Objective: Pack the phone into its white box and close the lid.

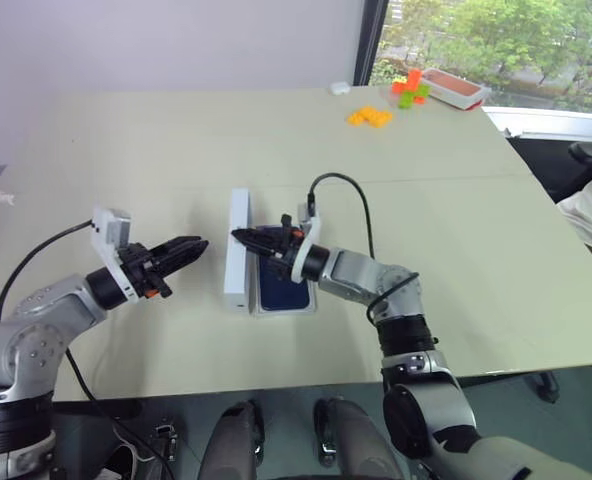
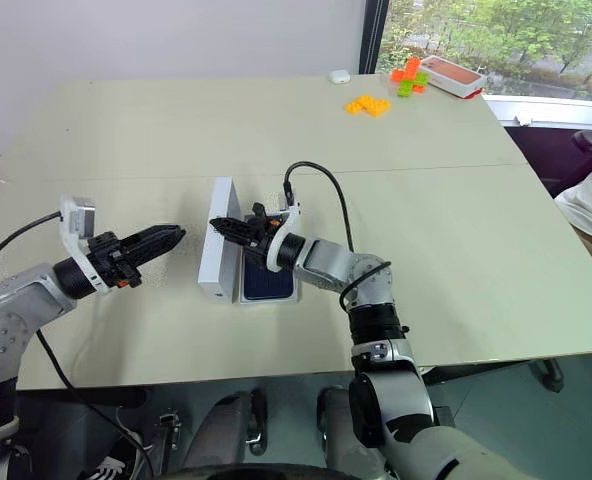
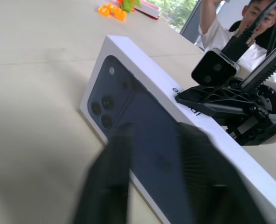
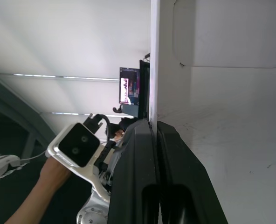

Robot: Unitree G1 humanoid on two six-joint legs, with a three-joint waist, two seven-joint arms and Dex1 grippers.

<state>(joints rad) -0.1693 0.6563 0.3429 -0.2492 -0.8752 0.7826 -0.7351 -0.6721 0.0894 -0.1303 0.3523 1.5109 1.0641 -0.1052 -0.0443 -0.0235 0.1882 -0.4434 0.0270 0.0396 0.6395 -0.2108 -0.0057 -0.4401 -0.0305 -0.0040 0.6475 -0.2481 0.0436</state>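
The lid stands upright on one long edge, just left of the white box. Its printed phone picture faces my left gripper. The dark blue phone lies flat inside the white box. My right gripper reaches over the box and is shut on the lid's upper wall; in the right wrist view its fingers pinch that thin white edge. My left gripper hovers a short way left of the lid, pointing at it, partly open with nothing in it.
At the far end of the table lie orange bricks, a green and orange brick cluster, a red-and-white tray and a small white object. A person sits at the table's right side.
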